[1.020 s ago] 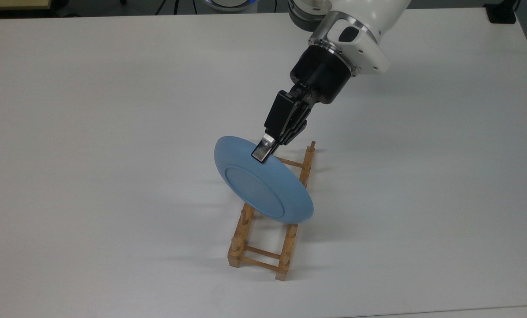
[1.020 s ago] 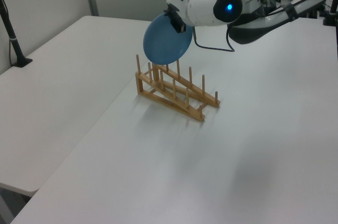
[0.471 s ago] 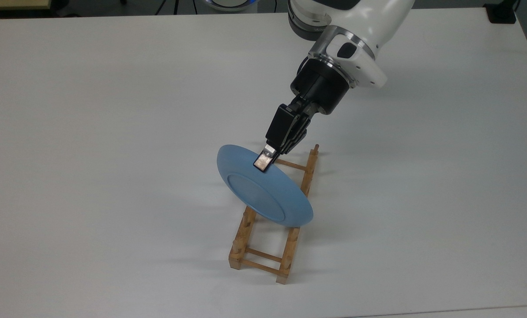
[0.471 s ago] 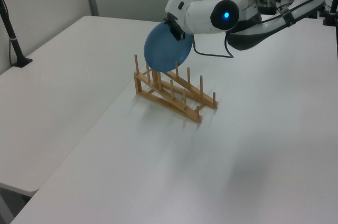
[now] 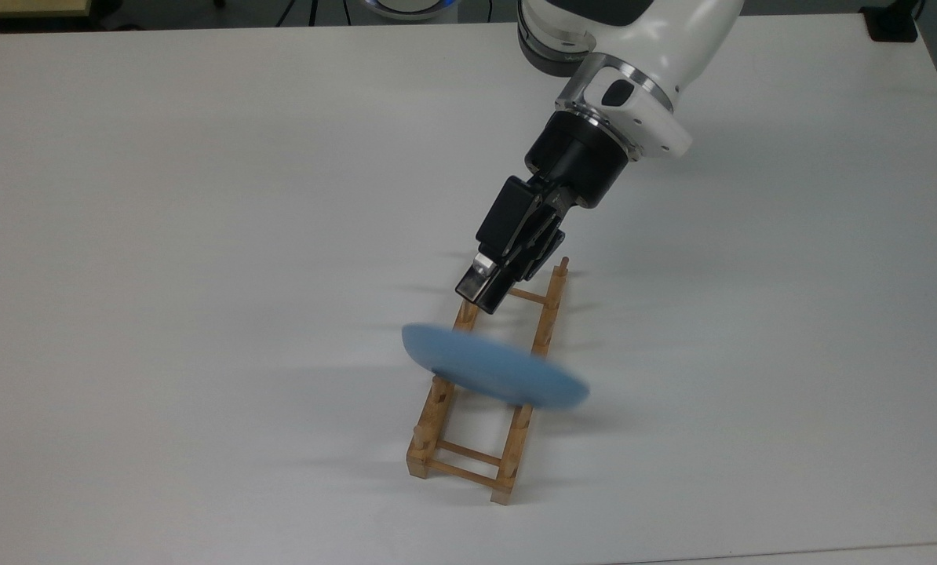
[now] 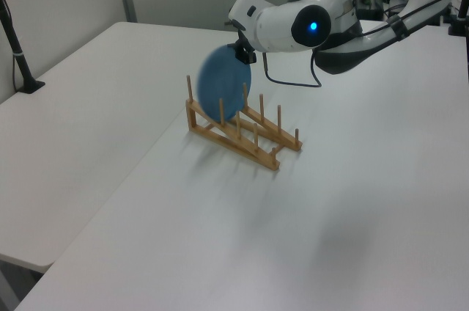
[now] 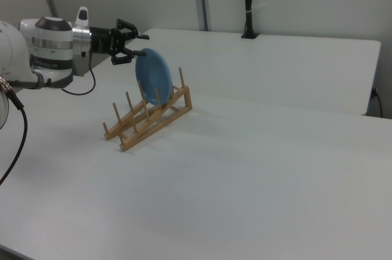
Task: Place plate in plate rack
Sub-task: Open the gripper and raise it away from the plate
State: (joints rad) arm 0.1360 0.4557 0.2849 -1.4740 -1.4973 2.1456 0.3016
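The white surface [image 5: 202, 235] carries the light-wood plate rack [image 5: 484, 384], which lies lengthwise toward the arm [image 5: 633, 47] in the top view. The plate [image 5: 494, 375] stands on edge across the rack's two rails, between pegs in the half farther from the arm; it looks smeared in the top view and the left view, so I cannot tell how far it has settled. In the right view the plate [image 7: 152, 74] stands nearly upright. The gripper [image 5: 484, 292] hangs just above the plate's upper rim, apart from it, jaws parted and holding nothing.
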